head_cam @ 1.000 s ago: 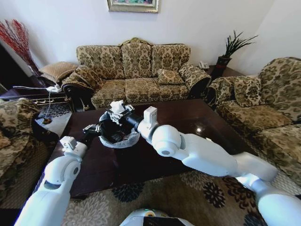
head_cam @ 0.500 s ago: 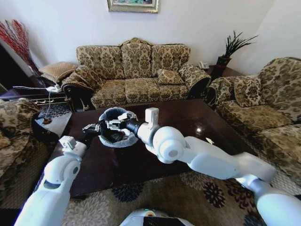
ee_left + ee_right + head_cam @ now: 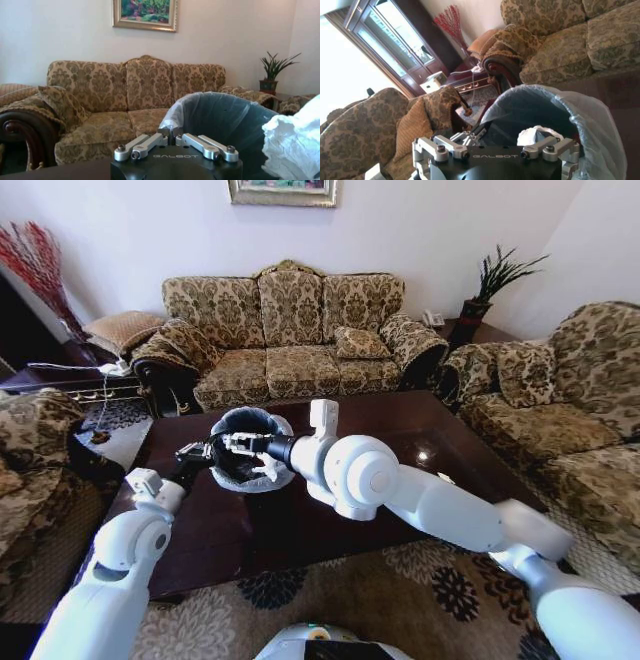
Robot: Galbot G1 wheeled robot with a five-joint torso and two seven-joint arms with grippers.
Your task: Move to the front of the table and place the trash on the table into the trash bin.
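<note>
The word GALBOT is printed in pale letters on the black body of each pincer, readable in both wrist views. The trash bin [image 3: 247,448] stands on the glossy dark brown coffee table [image 3: 400,440], a small black bin with a whitish bag folded over its rim. The right pincer [image 3: 237,443] reaches across from the right and sits over the bin's mouth with its fingers spread and nothing between them. A crumpled white paper [image 3: 268,469] lies inside the bin against the near wall; the right wrist view shows that paper [image 3: 536,135] resting inside the bag just beyond the open fingers. The left pincer [image 3: 193,452] is at the bin's left rim; in the left wrist view its fingers [image 3: 142,144] are folded inward toward each other right at the edge of the bag [image 3: 220,116], though I cannot tell if it pinches the liner or is simply closed beside it.

The coffee table's polished top throws back a bright spot of light. Behind it is a floral patterned sofa [image 3: 290,330] with a gilt-framed painting [image 3: 145,14] on the white wall above. A matching armchair [image 3: 570,400] stands to the right, a potted plant [image 3: 490,285] in the corner, and red branches [image 3: 35,260] at the left
</note>
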